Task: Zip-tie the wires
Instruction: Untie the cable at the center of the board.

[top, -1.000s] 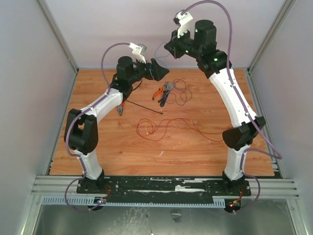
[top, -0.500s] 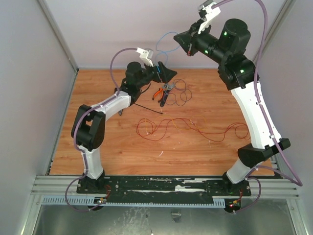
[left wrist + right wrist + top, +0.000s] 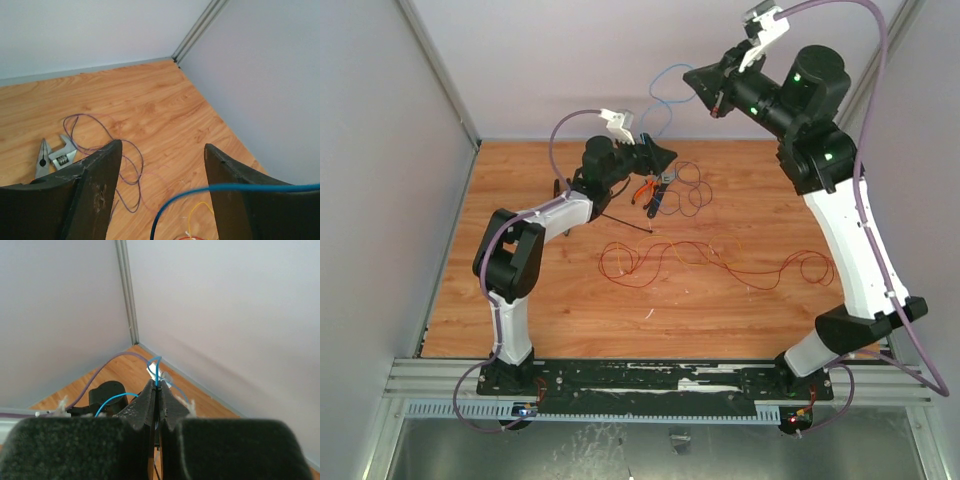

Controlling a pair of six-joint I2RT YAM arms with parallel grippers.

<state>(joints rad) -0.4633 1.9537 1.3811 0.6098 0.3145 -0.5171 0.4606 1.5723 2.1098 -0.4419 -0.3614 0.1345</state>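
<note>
Overhead, right pincer [image 3: 156,386] clamps blue wire [image 3: 157,371].

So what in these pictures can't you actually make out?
Top view: the thin black plastic zip tie is too small to show its locking head; its left end is lost at the left arm.
Left wrist view: the orange-handled pliers show only metal jaws; a finger of the left pincer hides the handles.
Right wrist view: the right pincer, shut on the thin blue wire, blocks everything beneath it.
</note>
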